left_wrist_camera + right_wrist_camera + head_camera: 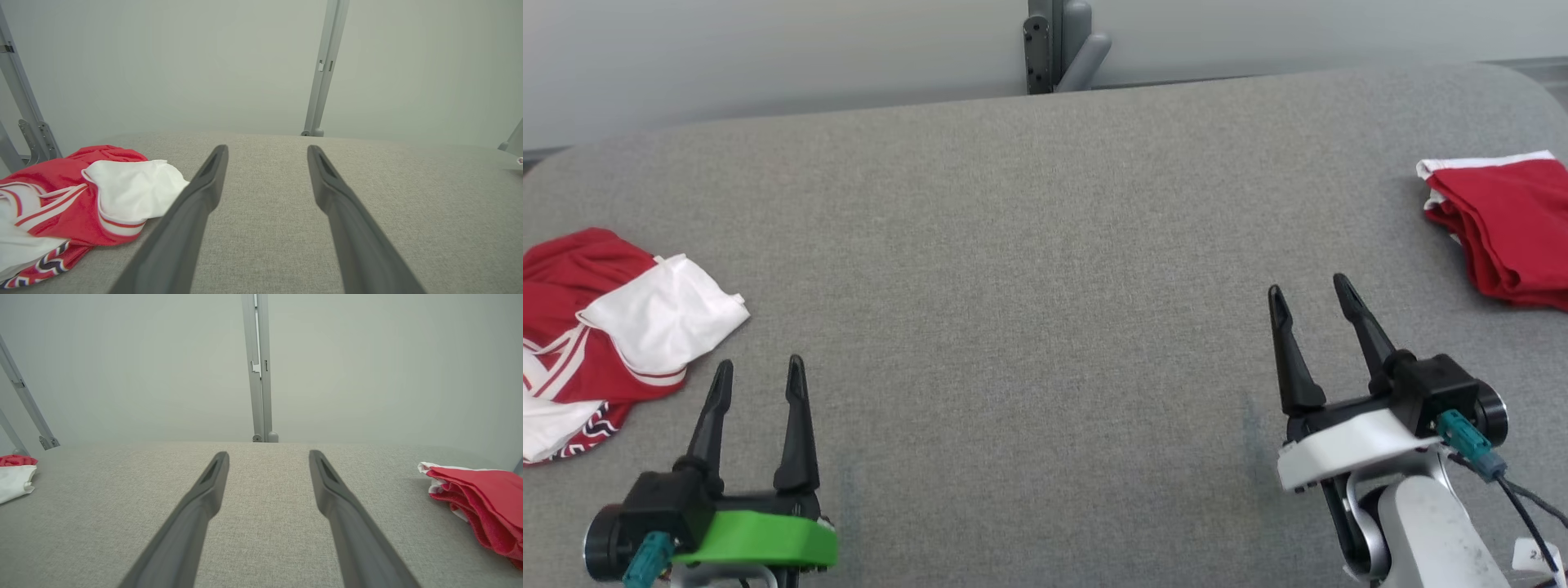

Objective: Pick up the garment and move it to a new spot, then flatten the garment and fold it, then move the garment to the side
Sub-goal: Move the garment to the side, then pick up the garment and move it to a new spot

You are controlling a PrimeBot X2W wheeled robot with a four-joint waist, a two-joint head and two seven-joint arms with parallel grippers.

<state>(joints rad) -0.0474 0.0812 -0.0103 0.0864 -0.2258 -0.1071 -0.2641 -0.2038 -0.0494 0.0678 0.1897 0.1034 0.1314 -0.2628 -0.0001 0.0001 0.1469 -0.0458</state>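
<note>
A crumpled red and white garment [600,327] lies in a heap at the left edge of the grey table [1045,245]; it also appears in the left wrist view [77,196] and far left in the right wrist view [14,477]. A folded red garment with a white edge [1503,224] rests at the table's right edge [482,502]. My left gripper [760,371] hovers open just right of the crumpled heap, holding nothing [267,151]. My right gripper [1307,290] is open and bare, left of the folded garment [269,455].
A grey metal post [1054,45] stands behind the table's far edge at the middle, against a pale wall. The padded grey surface stretches wide between the two garments. A slanted metal brace [24,106] rises at the far left.
</note>
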